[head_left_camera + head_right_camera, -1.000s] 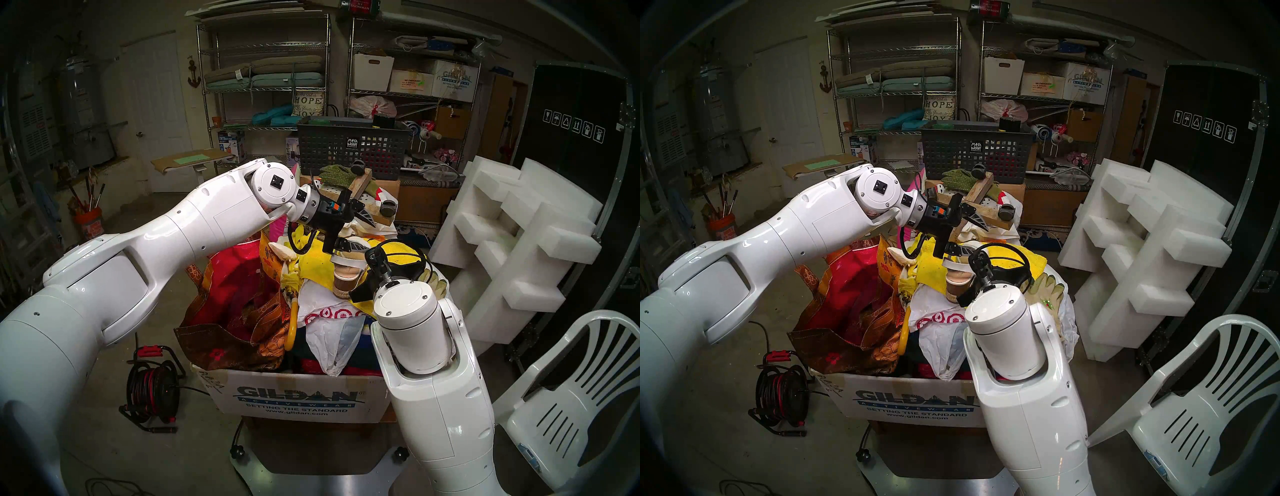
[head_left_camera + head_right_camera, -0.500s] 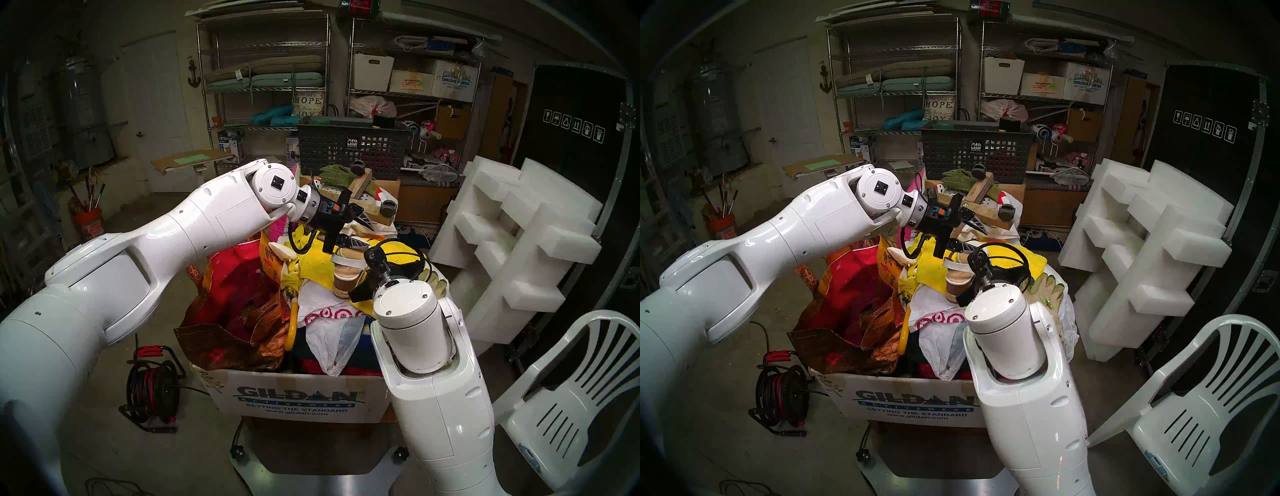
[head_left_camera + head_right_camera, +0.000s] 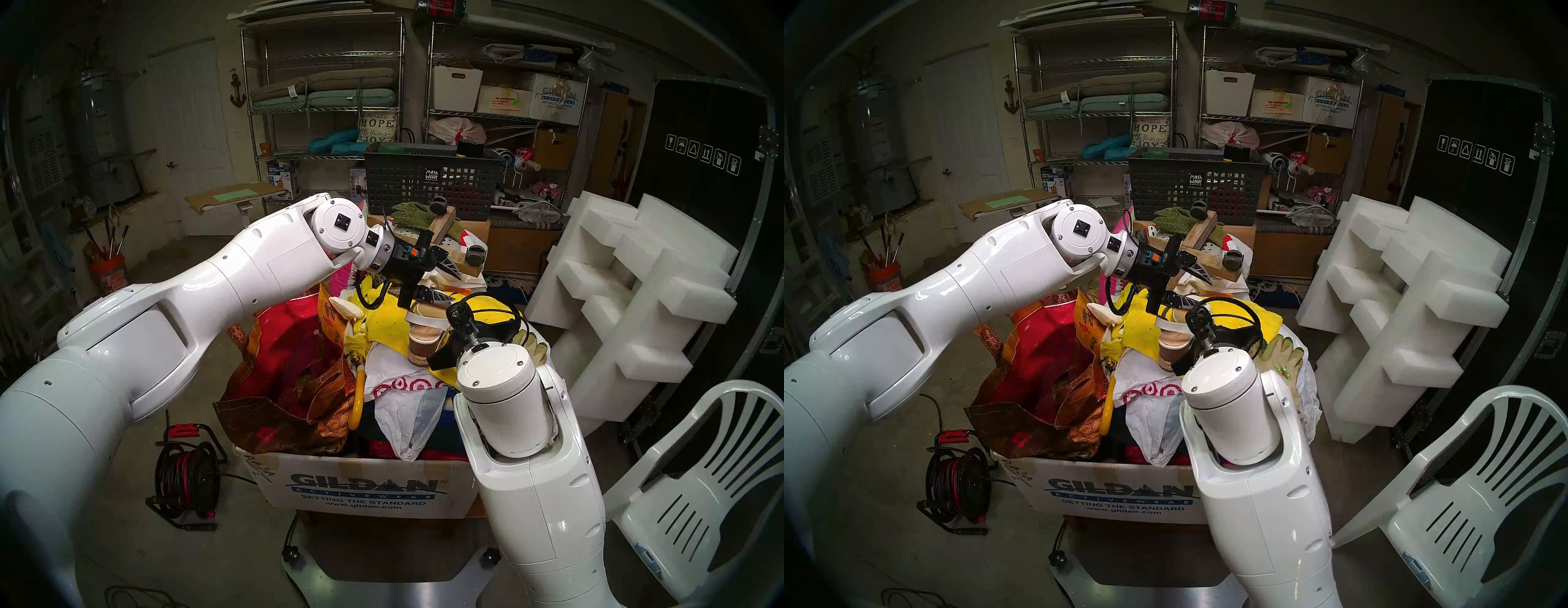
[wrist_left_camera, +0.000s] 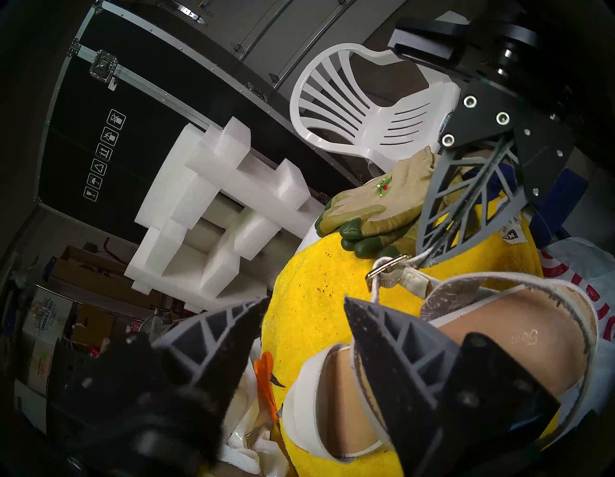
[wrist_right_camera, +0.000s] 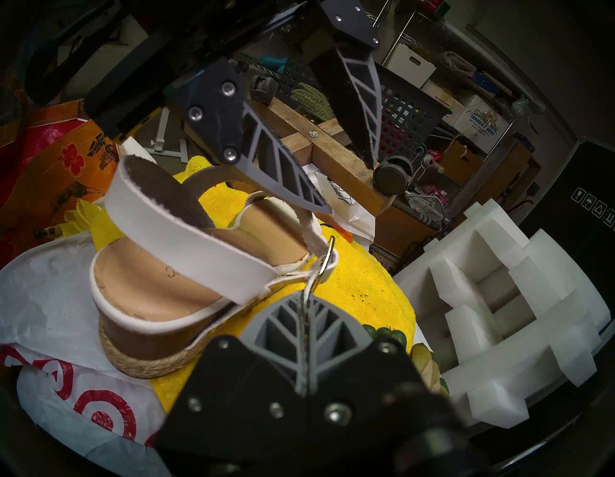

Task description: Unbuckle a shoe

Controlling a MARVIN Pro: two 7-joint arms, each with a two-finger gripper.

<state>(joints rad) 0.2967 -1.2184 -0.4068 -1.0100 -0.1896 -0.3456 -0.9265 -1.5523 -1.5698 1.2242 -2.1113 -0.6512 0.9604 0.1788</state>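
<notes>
The wedge sandal (image 3: 424,337) stands on a yellow towel (image 3: 388,335) atop a full box, heel towards me; it also shows in the right wrist view (image 5: 156,286) and the left wrist view (image 4: 506,333). My right gripper (image 5: 307,299) is shut on the thin white ankle strap just below the metal buckle (image 5: 327,256), which also shows in the left wrist view (image 4: 386,268). My left gripper (image 3: 447,283) is open and empty above the sandal's front. Its lower finger (image 5: 286,173) hovers over the wide straps, its tip close to the thin strap.
The pile fills a Gildan cardboard box (image 3: 365,488). A wooden dolly with casters (image 3: 449,237) lies just behind the left gripper. Green gloves (image 4: 366,213) lie right of the sandal. White foam blocks (image 3: 628,288) and a white chair (image 3: 700,488) stand to the right.
My left wrist has shifted slightly to the right and turned a little, with its fingers a bit closer together. The right gripper and the sandal have stayed put.
</notes>
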